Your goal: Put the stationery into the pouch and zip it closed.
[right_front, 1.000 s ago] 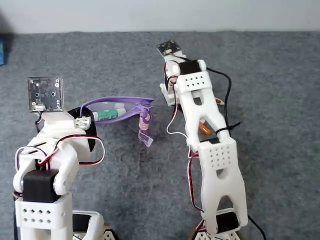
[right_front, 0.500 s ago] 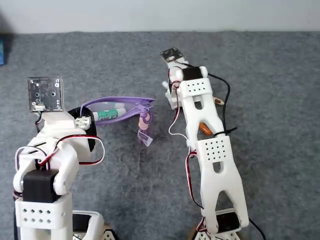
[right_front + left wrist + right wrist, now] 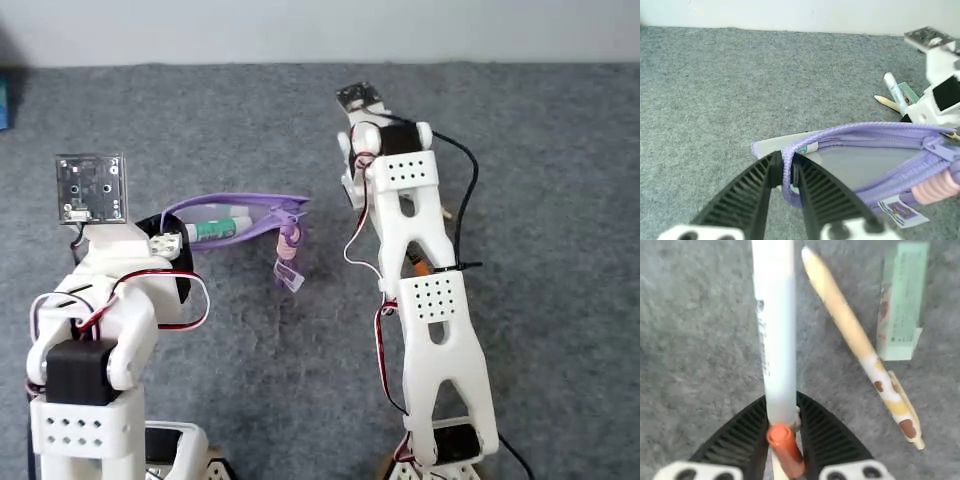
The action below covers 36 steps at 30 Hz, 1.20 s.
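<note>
Within right end effector (image 3: 782,405), pen (image 3: 774,330) pointing outward

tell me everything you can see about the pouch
The pouch is lilac with a see-through side, looks like soft plastic, and is held above the grey table with its zip open. A pink coiled charm and a tag hang from the zip pull. A green-and-white tube lies inside. The left hand pinches its rim.

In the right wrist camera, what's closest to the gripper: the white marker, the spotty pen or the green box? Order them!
1. White marker with orange end: clamped in the right gripper.
2. Cream pen with brown spots: lying alongside the marker.
3. Mint-green box: beyond that pen.
</note>
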Motion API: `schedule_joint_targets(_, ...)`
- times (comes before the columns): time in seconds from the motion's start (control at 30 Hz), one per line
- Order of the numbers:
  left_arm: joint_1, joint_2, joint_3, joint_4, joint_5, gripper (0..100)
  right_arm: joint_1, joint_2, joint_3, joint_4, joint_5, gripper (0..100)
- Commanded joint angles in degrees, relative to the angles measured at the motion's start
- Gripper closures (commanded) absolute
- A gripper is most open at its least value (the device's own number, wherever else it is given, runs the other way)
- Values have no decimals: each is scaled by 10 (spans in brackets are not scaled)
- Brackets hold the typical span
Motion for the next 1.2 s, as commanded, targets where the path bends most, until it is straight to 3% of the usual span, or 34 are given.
schedule_joint_targets(0.0, 3, 5, -2, -8, -4, 989, 9, -42, -32, 27, -11, 991)
schedule_joint_targets(0.33, 3, 5, -2, -8, -5, 989, 7, -157, -35, 27, -15, 991)
schedule_joint_targets(0.77, 3, 5, -2, -8, -6, 989, -53, -385, -29, 27, -92, 991)
schedule_joint_targets(1.17, 3, 5, -2, -8, -7, 989, -95, -712, 268, 26, -112, 991)
